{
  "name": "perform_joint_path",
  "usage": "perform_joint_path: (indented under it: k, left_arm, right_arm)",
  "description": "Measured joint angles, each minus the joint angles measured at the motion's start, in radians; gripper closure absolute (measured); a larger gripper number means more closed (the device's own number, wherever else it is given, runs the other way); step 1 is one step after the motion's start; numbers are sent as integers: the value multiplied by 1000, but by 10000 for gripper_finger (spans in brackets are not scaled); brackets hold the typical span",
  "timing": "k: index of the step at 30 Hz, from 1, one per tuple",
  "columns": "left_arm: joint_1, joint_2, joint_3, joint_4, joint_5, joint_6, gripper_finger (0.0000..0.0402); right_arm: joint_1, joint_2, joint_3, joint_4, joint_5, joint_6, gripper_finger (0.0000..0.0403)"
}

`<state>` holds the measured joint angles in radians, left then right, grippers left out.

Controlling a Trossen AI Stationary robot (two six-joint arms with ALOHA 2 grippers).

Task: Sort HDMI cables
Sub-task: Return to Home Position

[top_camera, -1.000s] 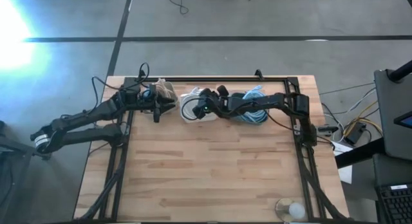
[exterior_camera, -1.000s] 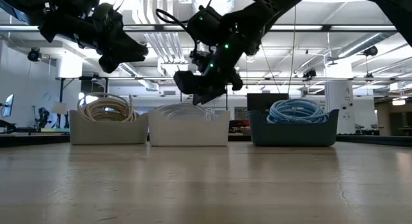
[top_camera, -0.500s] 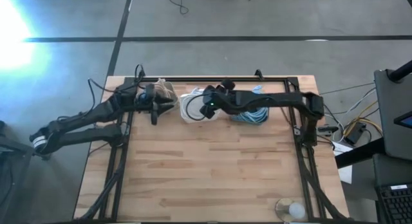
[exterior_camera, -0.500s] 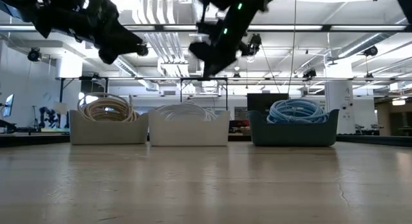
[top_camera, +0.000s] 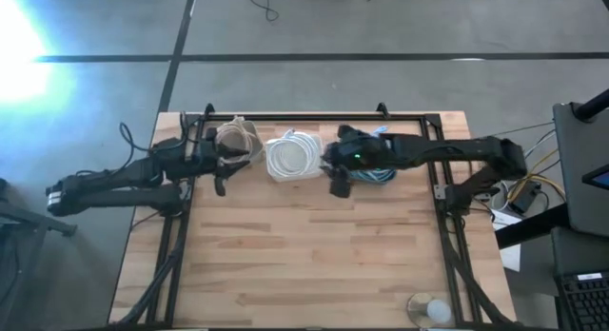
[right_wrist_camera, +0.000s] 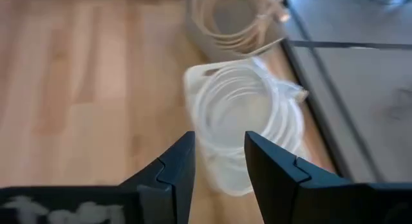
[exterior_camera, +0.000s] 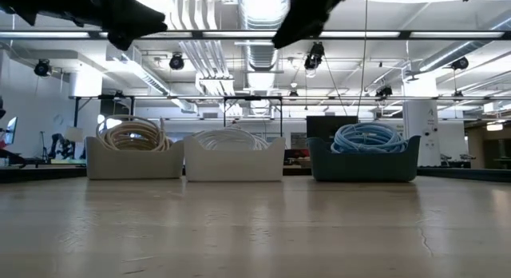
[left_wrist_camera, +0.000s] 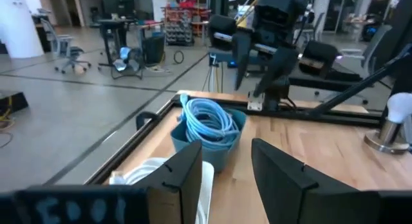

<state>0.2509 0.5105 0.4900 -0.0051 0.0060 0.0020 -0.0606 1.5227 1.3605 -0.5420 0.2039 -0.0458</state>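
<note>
Three bins stand in a row near the table's far edge, each holding coiled cables. The beige coils (top_camera: 238,138) (exterior_camera: 132,136) fill the left grey-beige bin. The white coils (top_camera: 293,157) (right_wrist_camera: 241,118) are in the middle white bin, and the light blue coils (left_wrist_camera: 206,120) (exterior_camera: 367,137) are in the dark blue bin. My left gripper (top_camera: 221,179) (left_wrist_camera: 225,147) hangs open near the beige bin's near side. My right gripper (top_camera: 338,185) (right_wrist_camera: 219,139) is open and empty, between the white and blue bins, high above the table.
A black frame rail (top_camera: 314,116) runs behind the bins, and side rails (top_camera: 181,236) run down both table sides. A white light bulb on a metal base (top_camera: 433,310) stands at the near right corner. Bare wood (top_camera: 304,255) stretches on the near side of the bins.
My right gripper has risen from just above the white bin and drawn back toward the table's right and near side, leaving the white coils uncovered. My left gripper has pulled back toward the left edge and risen. The coils in the bins have stayed put.
</note>
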Motion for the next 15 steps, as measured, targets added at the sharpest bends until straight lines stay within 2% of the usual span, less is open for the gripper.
perform_joint_path:
  k: [4, 9, 15]
  left_arm:
    - [-68, -28, 0, -72, -78, 1, 273]
    - [-97, -50, -7, -211, -87, 1, 282]
    - [-96, -96, -52, -181, -147, 27, 284]
  right_arm:
    - [3, -111, -138, 49, -56, 30, 274]
    - [0, -260, -357, 215, -90, 50, 271]
    - [-3, -436, -612, 392, -343, 43, 277]
